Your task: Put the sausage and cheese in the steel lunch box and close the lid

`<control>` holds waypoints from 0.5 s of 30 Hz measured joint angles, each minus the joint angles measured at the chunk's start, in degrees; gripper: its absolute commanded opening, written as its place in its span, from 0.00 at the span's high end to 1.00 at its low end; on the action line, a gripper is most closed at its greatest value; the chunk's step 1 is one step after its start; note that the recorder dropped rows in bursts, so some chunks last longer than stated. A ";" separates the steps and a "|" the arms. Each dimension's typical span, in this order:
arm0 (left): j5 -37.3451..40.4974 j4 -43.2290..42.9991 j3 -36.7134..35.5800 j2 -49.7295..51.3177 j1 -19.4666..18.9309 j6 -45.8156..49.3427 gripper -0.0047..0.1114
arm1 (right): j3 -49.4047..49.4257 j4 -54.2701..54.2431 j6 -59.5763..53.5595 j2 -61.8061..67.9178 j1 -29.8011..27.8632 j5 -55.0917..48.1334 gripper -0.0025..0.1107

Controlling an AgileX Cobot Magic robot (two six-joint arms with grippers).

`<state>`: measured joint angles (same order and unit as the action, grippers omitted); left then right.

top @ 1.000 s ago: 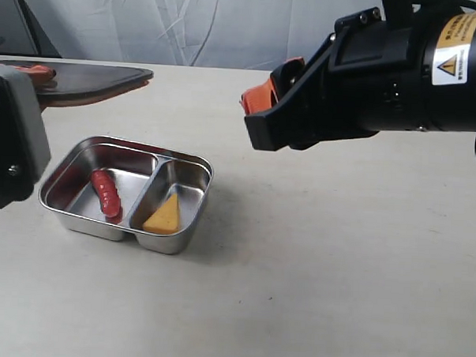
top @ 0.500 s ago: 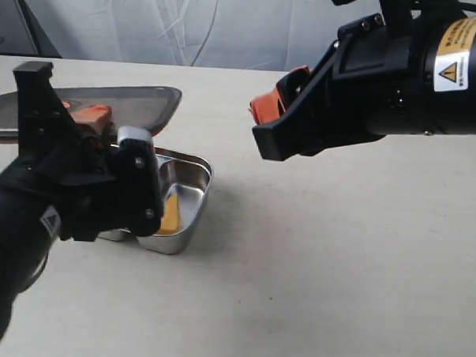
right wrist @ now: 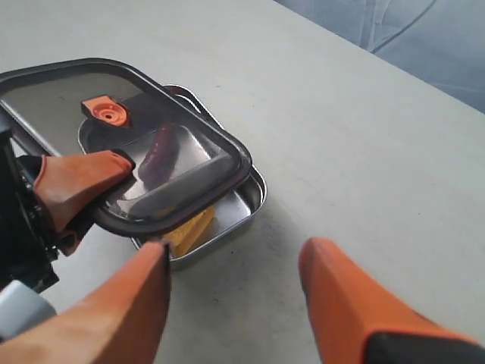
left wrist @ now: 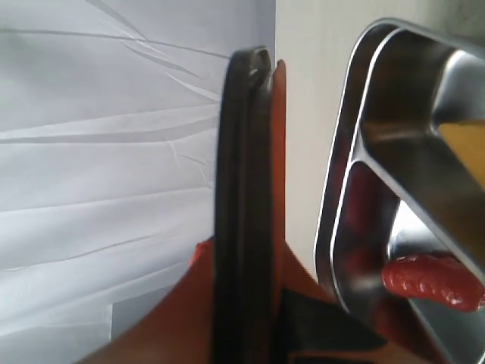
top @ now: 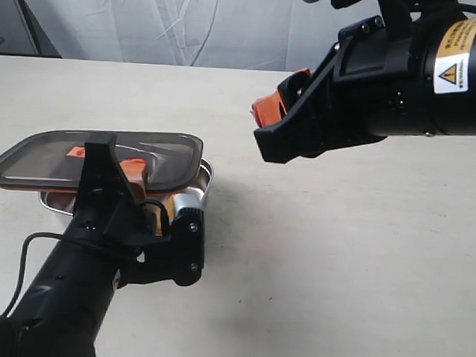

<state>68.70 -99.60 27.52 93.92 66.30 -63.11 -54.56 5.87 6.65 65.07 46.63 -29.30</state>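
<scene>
- Smoky-dark translucent lid at left, held roughly level just above the steel lunch box. Not seated; the left wrist view shows a gap between the lid's orange seal rim and the box rim.
- Lid overhangs the box well to the left. The box's right end pokes out from under it.
- Orange valve at the lid's centre, facing up.
- Left fingers, orange-padded, clamped on the lid's near edge, one pad on top and the other below. The arm reaches in from the near left.
- Box sits flat on the desk, left of centre.
- Sausage, red and ridged, lies in the box's left compartment; it shows dimly through the lid in the right wrist view.
- Cheese, a yellow wedge, lies in the right compartment, partly under the lid's edge.
- Right fingers spread wide with nothing between them, raised above the desk right of the box and well apart from it.
</scene>
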 measured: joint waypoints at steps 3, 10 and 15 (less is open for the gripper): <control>0.00 0.00 0.00 0.11 1.25 -1.99 0.96 | 0.00 0.00 0.00 0.00 0.00 0.00 0.51; 0.06 0.00 0.00 0.11 2.46 -6.22 0.96 | 0.00 0.11 0.00 0.00 0.00 0.00 0.51; 0.14 0.00 0.00 0.11 2.46 -7.09 0.96 | 0.00 0.11 0.00 0.00 0.00 0.00 0.51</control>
<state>68.84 -99.60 27.52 94.03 68.76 -70.20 -54.56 5.98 6.65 65.07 46.63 -29.30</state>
